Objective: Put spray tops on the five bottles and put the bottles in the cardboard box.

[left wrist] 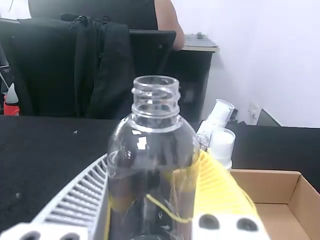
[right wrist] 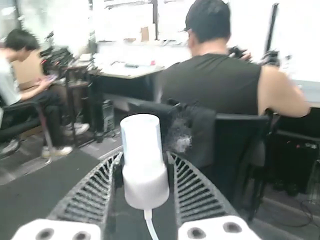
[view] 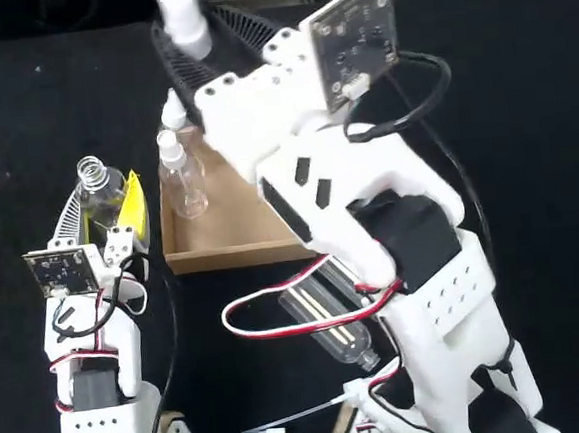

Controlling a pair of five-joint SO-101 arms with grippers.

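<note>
Here, left end effector (left wrist: 155, 172) gripping bottle (left wrist: 152, 125), right end effector (right wrist: 144, 172) gripping spray top (right wrist: 142, 145)

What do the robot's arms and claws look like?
The left arm and right arm are white plastic with black motors and red, white and black wires. Each wrist carries a square circuit board. The left gripper has one white ribbed finger and one yellow; the right gripper has dark ribbed fingers.

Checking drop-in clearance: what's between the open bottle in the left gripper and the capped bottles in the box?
High view: the yellow finger of the left gripper gripping the open bottle, then the side wall of the cardboard box.
</note>
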